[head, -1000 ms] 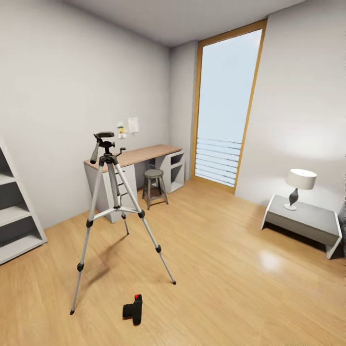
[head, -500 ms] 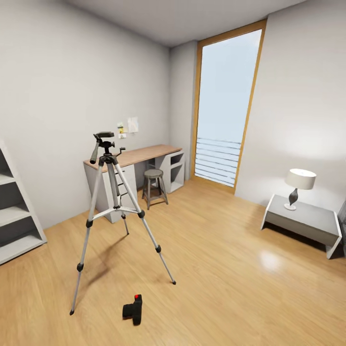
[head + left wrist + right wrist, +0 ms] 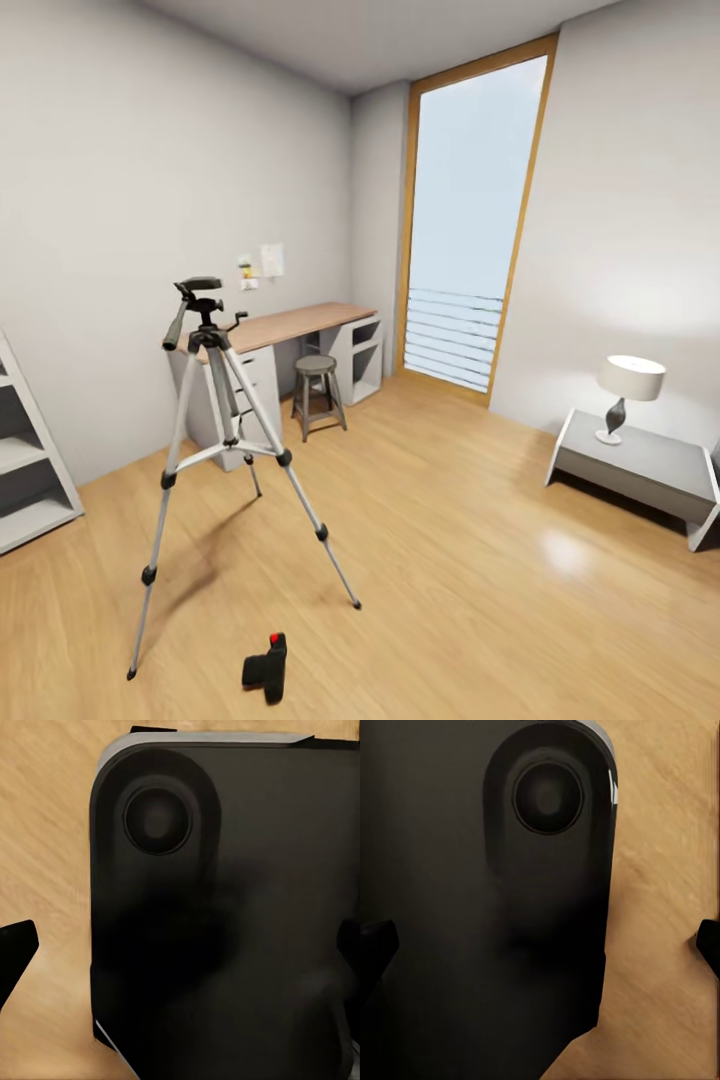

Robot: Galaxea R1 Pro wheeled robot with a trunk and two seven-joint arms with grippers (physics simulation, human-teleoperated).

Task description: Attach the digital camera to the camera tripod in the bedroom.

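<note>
Digital camera (image 3: 265, 666) lay on floor (image 3: 480, 560), just beside camera tripod (image 3: 215, 440) leg; jaws' state: cannot tell.

Black rounded body panel (image 3: 225, 945) with grey edge.

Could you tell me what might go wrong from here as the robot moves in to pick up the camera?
The digital camera lies on the floor close to the camera tripod, between its front legs, so driving closer might clip a splayed leg and topple the stand. The camera is also low, so reaching it likely needs a deep bend.
</note>
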